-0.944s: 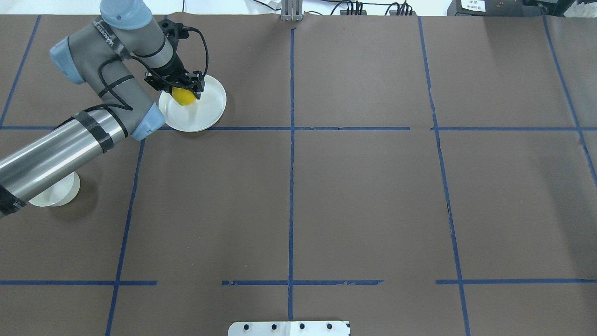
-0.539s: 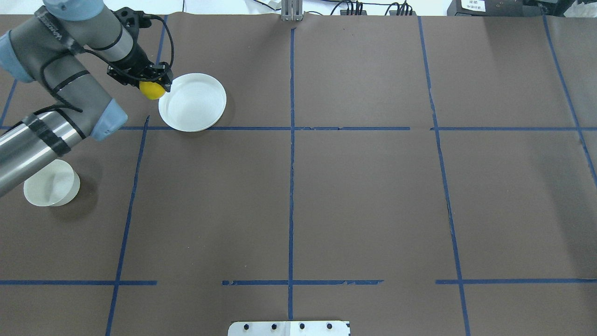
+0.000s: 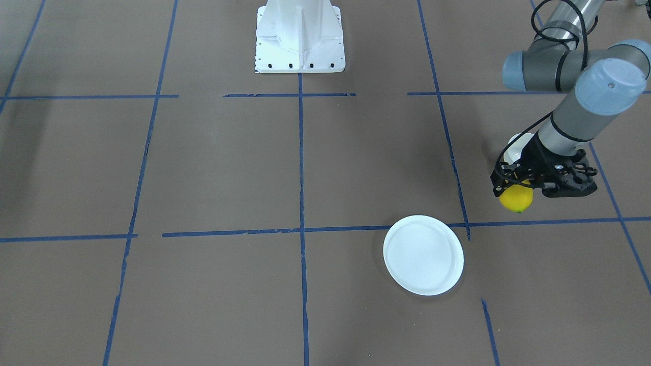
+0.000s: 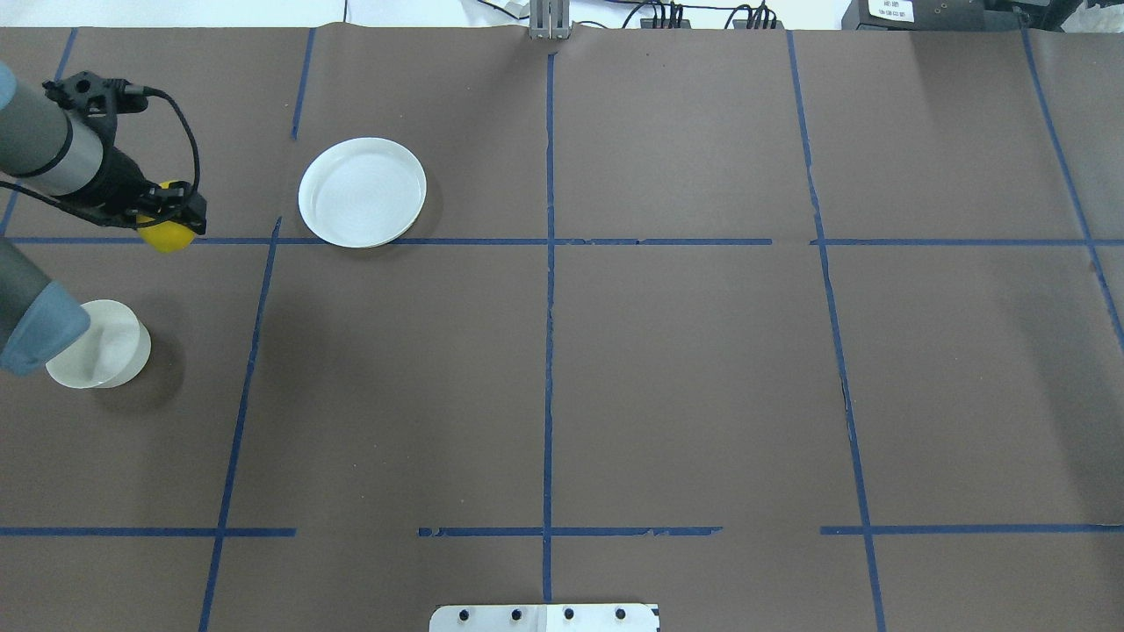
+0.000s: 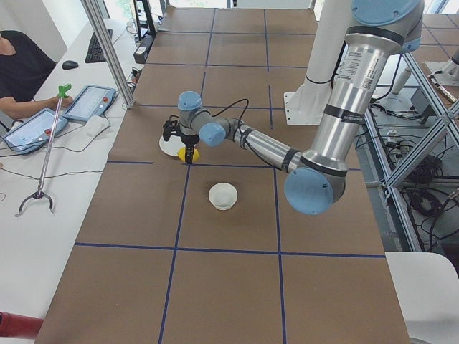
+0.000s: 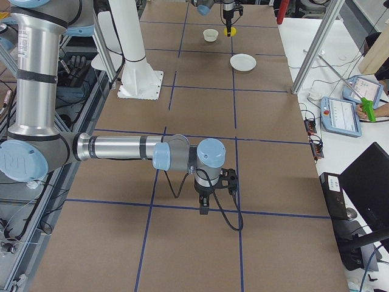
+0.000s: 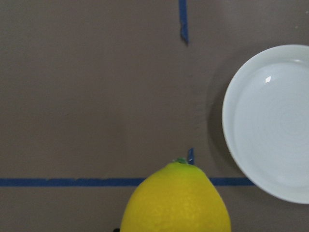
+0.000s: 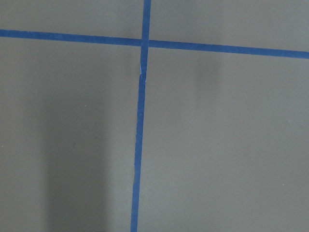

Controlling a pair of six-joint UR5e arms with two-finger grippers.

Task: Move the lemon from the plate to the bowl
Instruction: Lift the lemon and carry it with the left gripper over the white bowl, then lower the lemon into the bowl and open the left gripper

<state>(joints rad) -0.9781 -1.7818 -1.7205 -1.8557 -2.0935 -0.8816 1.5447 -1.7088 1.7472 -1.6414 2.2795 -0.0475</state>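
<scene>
One lemon [image 4: 167,239] hangs clamped in the left end effector [image 4: 173,221], above the worktop [image 4: 615,351] between plate [image 4: 362,192] and bowl [image 4: 110,355]. How open the right end effector [image 6: 203,208] is, I cannot tell.

Lemon [image 7: 176,200]: bright yellow, green tip. Plate [image 4: 362,192]: white, faint concentric rings. Bowl [image 4: 110,355]: off-white, plain. Bench [image 4: 685,369]: brown, gridded with blue tape lines. Left claw [image 4: 169,224]: black. Arm joint caps [image 3: 615,79]: pale blue
</scene>
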